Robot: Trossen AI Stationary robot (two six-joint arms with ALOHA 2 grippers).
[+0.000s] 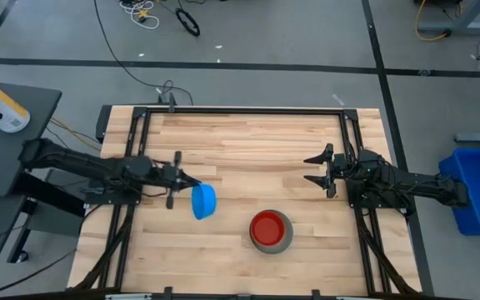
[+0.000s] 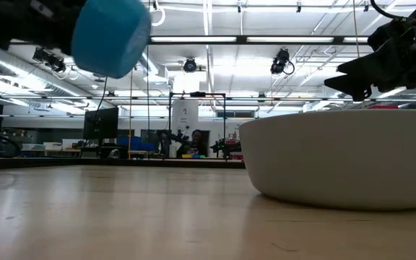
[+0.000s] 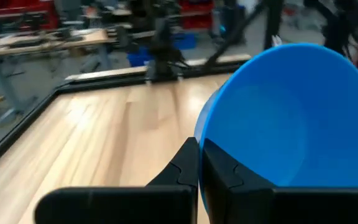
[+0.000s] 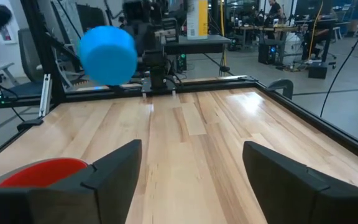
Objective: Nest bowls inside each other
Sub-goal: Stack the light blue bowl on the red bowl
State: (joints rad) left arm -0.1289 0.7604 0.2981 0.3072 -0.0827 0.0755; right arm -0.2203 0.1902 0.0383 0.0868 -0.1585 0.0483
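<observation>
1. Left gripper (image 1: 179, 180) was clamped on the rim of the bright blue bowl (image 1: 204, 201), fingers (image 3: 188, 167) pressed together over the bowl's edge in the left wrist view.
2. The bright blue bowl hung in the air, tipped on its side, above the left-centre of the table (image 1: 248, 137); in the low view it (image 2: 111, 35) showed well clear of the tabletop (image 2: 121, 209).
3. In the right wrist view the same bowl (image 4: 108, 53) appeared with its closed underside turned toward the right arm.
4. Right gripper (image 1: 320, 170) stood with jaws spread wide, holding nothing, raised over the right side of the table, well apart from the bright blue bowl.
5. Its two dark fingers (image 4: 114, 163) framed bare wood in the right wrist view.
6. Red bowl (image 1: 268, 228) sat inside the grey bowl (image 1: 283, 242) on the table's near-centre edge, between the two arms and nearer the front.
7. In the low view the grey bowl (image 2: 341, 157) filled the right foreground, resting flat; only a thin red edge (image 2: 383, 106) showed above its rim.
8. The red bowl's rim (image 4: 39, 170) also showed beside the right gripper's finger.
9. A blue bin (image 1: 477, 187) stood on the floor off the right side of the table.
</observation>
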